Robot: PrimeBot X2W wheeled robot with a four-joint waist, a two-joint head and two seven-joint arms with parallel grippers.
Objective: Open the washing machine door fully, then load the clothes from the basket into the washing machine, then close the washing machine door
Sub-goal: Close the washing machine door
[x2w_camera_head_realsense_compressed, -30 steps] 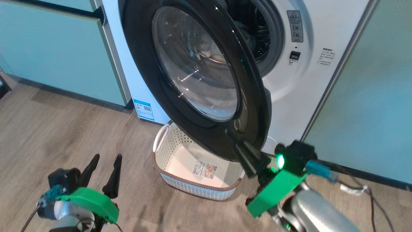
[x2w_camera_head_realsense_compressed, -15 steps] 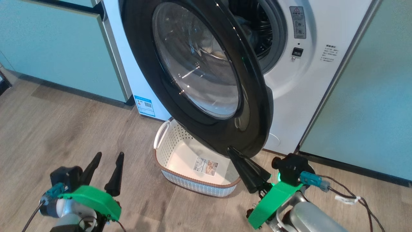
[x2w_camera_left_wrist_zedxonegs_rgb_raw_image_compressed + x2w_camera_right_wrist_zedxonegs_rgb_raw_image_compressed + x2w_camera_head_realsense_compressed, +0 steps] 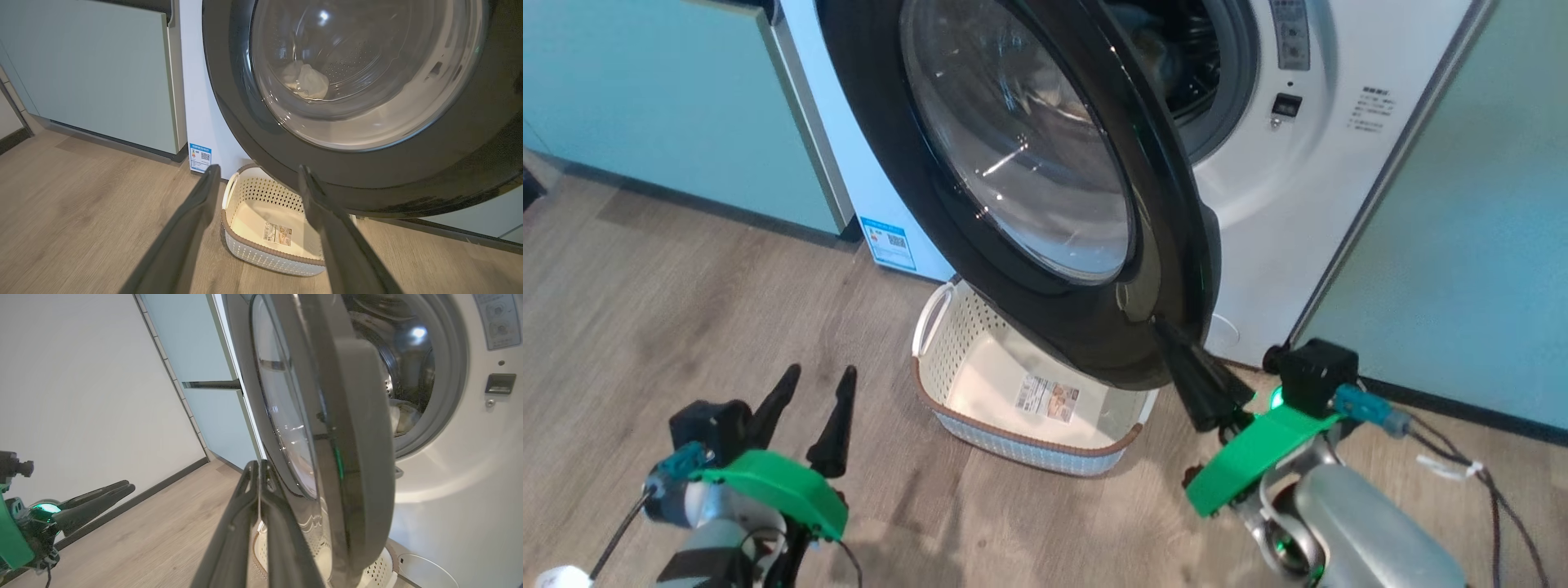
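Left fingers [image 3: 837,416] hang spread and empty over the floor [image 3: 686,327]; the basket [image 3: 1029,456] sits beneath the half-open washing machine door [image 3: 915,163], clothes [image 3: 402,416] visible in the drum [image 3: 408,355], while clenched right fingers [image 3: 1192,376] touch the door's lower rim.

The head view looks down from high and near at the door [image 3: 1094,343], the basket [image 3: 1029,446] under it and the floor [image 3: 686,286]. The left wrist view sits low at near left, facing the door's glass. The right wrist view is tight against the door's right edge, looking past it into the washer [image 3: 449,486]. All three share door and basket.
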